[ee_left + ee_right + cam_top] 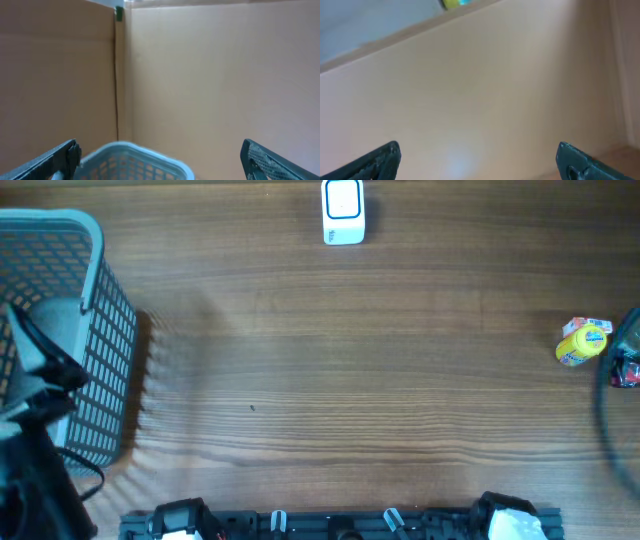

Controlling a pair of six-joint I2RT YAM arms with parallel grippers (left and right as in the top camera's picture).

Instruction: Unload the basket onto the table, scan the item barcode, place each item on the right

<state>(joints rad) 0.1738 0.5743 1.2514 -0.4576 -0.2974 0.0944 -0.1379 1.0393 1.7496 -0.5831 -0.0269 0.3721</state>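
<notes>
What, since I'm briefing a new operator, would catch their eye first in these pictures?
The big grey mesh basket at the left edge of the wooden table draws the eye first, with a dark robot arm hanging over it. Next comes the small white scanner standing alone at the far middle edge. Last is the bright yellow item, lying far off at the right edge.

**Wood table, brown board walls**

You are looking down on a table [350, 380] of brown wood, its grain running side to side under soft, even light. Seen from the table's left end, plain brown board walls [225, 75] meet at a dark upright seam [116, 75]. From its right end you see a paler beige panel [495, 100].
</notes>
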